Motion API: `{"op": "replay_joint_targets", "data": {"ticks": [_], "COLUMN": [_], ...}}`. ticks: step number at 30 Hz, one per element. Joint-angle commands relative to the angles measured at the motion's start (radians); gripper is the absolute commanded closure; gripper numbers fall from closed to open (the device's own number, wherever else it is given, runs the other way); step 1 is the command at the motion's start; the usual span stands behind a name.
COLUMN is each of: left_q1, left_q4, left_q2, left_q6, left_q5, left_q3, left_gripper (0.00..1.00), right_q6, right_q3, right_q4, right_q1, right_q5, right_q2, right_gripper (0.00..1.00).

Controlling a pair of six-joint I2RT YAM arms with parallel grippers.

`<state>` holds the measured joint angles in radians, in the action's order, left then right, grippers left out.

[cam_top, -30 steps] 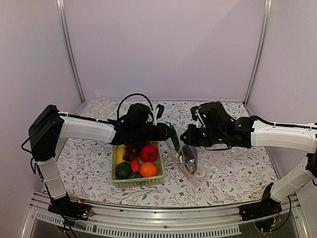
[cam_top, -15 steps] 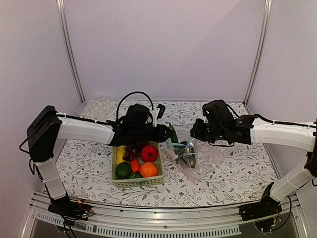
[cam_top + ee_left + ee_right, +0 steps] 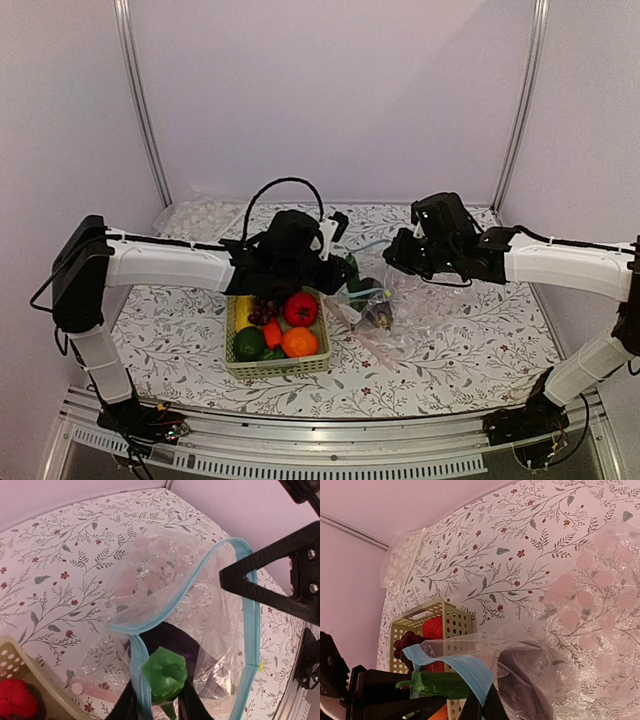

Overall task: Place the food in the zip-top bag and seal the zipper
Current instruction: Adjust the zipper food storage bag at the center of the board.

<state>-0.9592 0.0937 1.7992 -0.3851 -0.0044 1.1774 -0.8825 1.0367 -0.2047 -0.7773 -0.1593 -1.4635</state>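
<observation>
Pale lilac walls [image 3: 330,90] and two metal corner posts [image 3: 141,100] enclose a floral-patterned table [image 3: 180,340]

High rear camera overlooks table [image 3: 480,350]; close wrist cameras share the zip-top bag [image 3: 220,640].

The clear thin plastic zip-top bag [image 3: 215,630] gapes open, its light-blue zipper strip [image 3: 251,620] bowed wide. A dark purple eggplant [image 3: 378,316] lies inside, and a glossy green vegetable [image 3: 162,675] sits at the mouth.

a robot lab booth: plain pale wall panels [image 3: 330,100] between 2 metal posts [image 3: 141,110], an aluminium rail [image 3: 320,445] along the near edge with the left arm [image 3: 160,262] and right arm [image 3: 570,265] bolted there, a flower-print cloth [image 3: 180,340] over the bench [image 3: 480,350], toy food [image 3: 300,308] in a basket [image 3: 280,368].
</observation>
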Motion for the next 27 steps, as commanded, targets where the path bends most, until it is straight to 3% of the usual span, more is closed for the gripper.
{"op": "replay_joint_targets", "data": {"ticks": [1,5,8,13,18,22,27], "left_q1": [0.0,0.015,0.029,0.054,0.07,0.077,0.082], "left_q4": [-0.262,-0.378,-0.419,-0.394,-0.324,-0.279,-0.269], "left_q2": [0.05,0.103,0.111,0.047,-0.057,-0.132,-0.176], "left_q6": [-0.01,-0.044,-0.067,-0.127,-0.172,-0.203,-0.267], "left_q5": [-0.071,-0.041,-0.037,-0.004,0.06,0.113,0.128], "left_q3": [0.126,0.228,0.263,0.225,0.144,0.089,0.027], "left_gripper": [0.85,0.75,0.59,0.28,0.1,0.01,0.0], "right_q6": [0.076,0.146,0.145,0.133,0.131,0.124,0.124], "right_q3": [0.007,-0.007,-0.032,-0.072,-0.092,-0.094,-0.093], "right_q4": [0.117,0.117,0.125,0.129,0.128,0.132,0.136], "right_q1": [-0.009,-0.07,-0.095,-0.102,-0.102,-0.101,-0.102], "right_q5": [0.145,0.199,0.204,0.178,0.165,0.169,0.173], "right_q2": [0.034,0.072,0.096,0.131,0.13,0.119,0.12], "right_gripper": [1.0,1.0,1.0,1.0,1.0,1.0,1.0]}}
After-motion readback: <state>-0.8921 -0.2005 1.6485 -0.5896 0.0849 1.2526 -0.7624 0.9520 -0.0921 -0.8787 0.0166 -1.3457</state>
